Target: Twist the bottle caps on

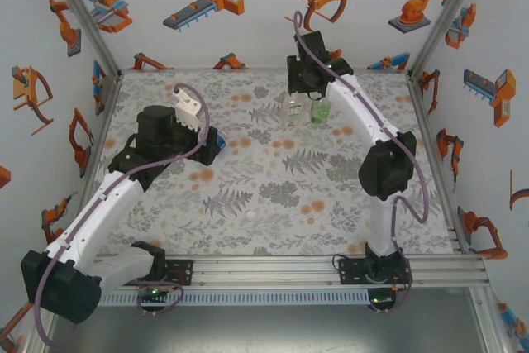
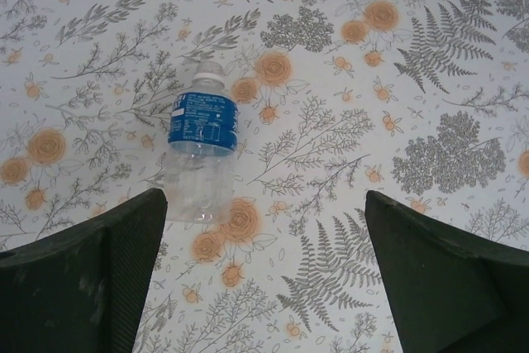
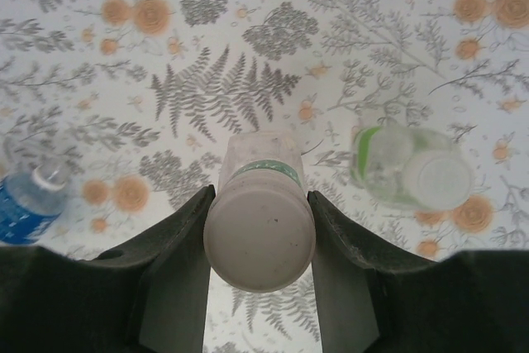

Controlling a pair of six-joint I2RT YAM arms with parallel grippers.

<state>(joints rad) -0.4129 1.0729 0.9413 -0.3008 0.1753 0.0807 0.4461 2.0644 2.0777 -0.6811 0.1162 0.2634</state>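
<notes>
My right gripper [image 3: 259, 204] is shut on a white cap [image 3: 259, 237] that sits on top of the slim clear bottle [image 3: 263, 163], which stands upright at the back of the table [image 1: 291, 110]. Just right of it stands the green-tinted bottle [image 3: 388, 167], with a white cap [image 3: 436, 179] on it. The blue-label bottle [image 2: 202, 134] appears to lie on the cloth with its white-topped neck pointing away. My left gripper [image 2: 264, 200] hovers open just short of its base, with nothing between the fingers [image 2: 116, 270].
The floral table cloth [image 1: 273, 179] is ringed by white walls and metal posts. A small white round spot [image 1: 250, 215] lies near the middle front. The left arm [image 1: 124, 196] reaches across the left half and the right arm [image 1: 372, 138] across the back right.
</notes>
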